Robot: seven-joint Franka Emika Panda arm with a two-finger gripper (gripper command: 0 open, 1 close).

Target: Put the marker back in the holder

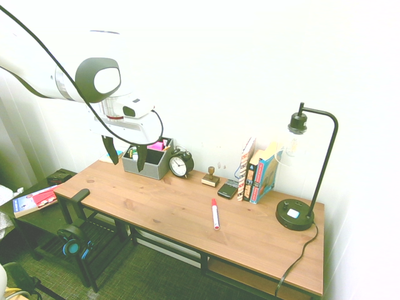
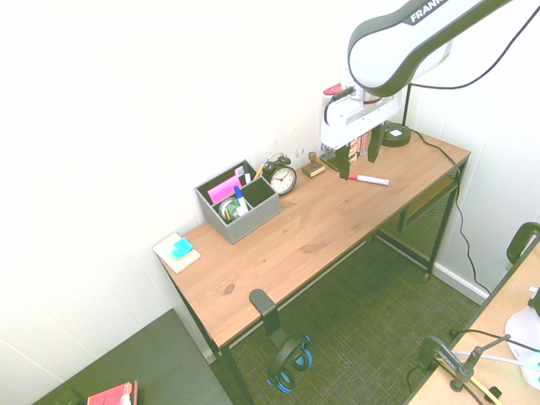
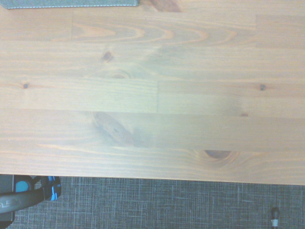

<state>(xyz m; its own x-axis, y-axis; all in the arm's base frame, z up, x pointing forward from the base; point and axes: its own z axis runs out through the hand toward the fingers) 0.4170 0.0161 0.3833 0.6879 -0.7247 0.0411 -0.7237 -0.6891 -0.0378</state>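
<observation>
So we've got the gripper (image 1: 128, 159) hanging above the wooden desk (image 1: 156, 206), pointing straight down with its fingers spread wide and nothing between them; the marker (image 1: 215, 214) – white barrel, red cap – lies flat on the desk top, well apart from the gripper and just in front of the wooden stamp (image 1: 210, 177) and the books (image 1: 257, 172); the holder (image 2: 239, 204) is the gray box near the wall, right beside the black alarm clock (image 2: 282, 176), with pink notes and a few pens in it; the wrist view gives us mostly bare wood grain, plus a sliver of the holder's gray edge (image 3: 69, 4).
</observation>
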